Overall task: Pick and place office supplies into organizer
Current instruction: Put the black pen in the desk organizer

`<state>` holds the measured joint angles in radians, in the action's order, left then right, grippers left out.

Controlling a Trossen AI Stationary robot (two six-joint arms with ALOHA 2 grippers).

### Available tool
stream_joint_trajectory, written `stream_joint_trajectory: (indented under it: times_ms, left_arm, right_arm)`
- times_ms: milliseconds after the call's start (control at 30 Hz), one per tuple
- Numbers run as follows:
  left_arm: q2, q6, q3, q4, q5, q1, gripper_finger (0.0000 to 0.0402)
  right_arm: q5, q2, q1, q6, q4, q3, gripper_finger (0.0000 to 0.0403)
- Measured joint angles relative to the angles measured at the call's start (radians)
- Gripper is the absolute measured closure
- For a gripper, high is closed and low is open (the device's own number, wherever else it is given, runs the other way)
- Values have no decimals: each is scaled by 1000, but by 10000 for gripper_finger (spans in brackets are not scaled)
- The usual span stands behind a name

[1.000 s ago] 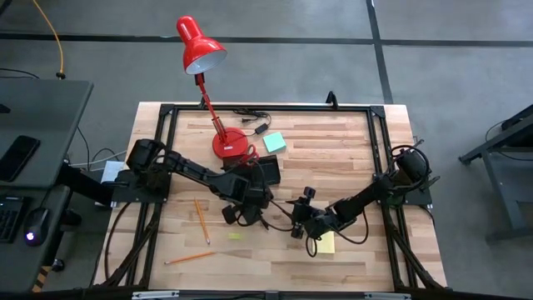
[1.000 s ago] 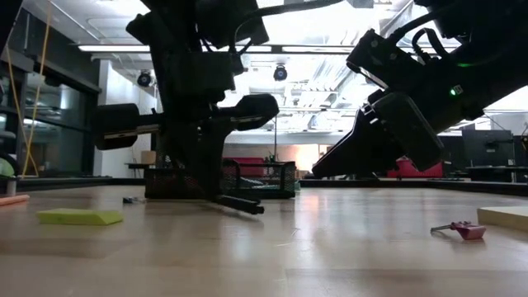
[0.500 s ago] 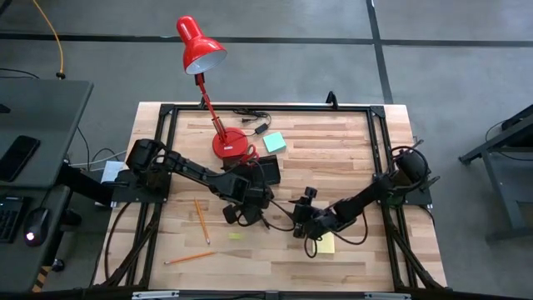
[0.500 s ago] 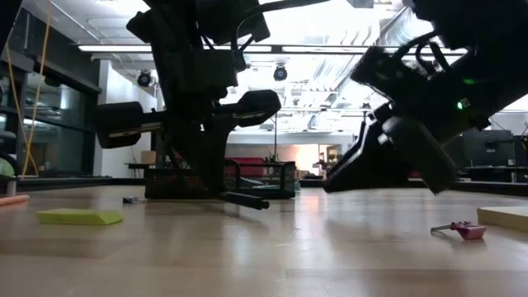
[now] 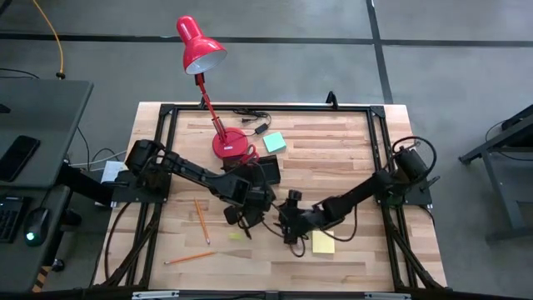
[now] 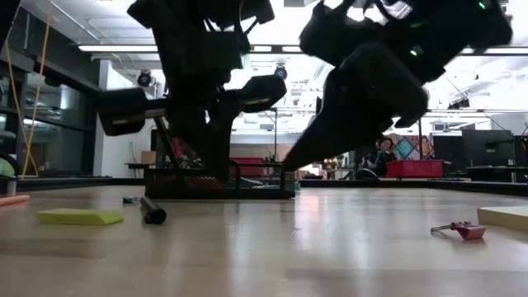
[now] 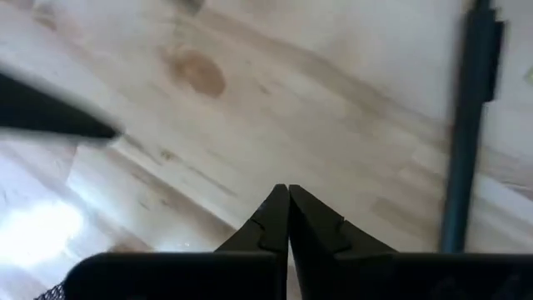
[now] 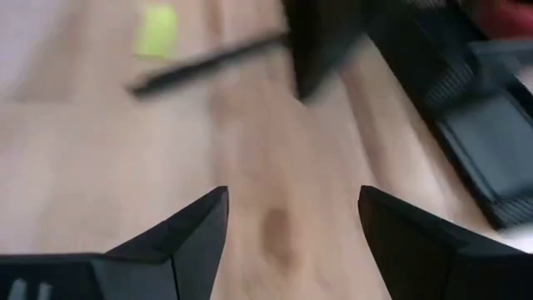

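On the desk [image 5: 350, 158], the left pincer [image 7: 288, 218] is pressed together and empty beside a blurred black pen [image 7: 466, 133]. The organizer [image 5: 268, 171] is half hidden behind the arms. The right pincer [image 8: 291, 242] is spread over bare wood.

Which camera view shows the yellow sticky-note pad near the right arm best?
The high view: the yellow sticky-note pad lies fully visible as a square on the table, just beside the right arm. The low view shows only its edge at the picture's border. Neither wrist view clearly shows it.
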<state>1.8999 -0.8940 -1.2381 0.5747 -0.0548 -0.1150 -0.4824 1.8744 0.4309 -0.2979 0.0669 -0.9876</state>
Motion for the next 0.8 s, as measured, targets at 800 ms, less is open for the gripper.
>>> stream_joint_trajectory:
  times_ms: [800]
  left_arm:
    - [-1,289,35,313,-442,-317,395]
  right_arm:
    - [-165,9,11,-167,241,247,143]
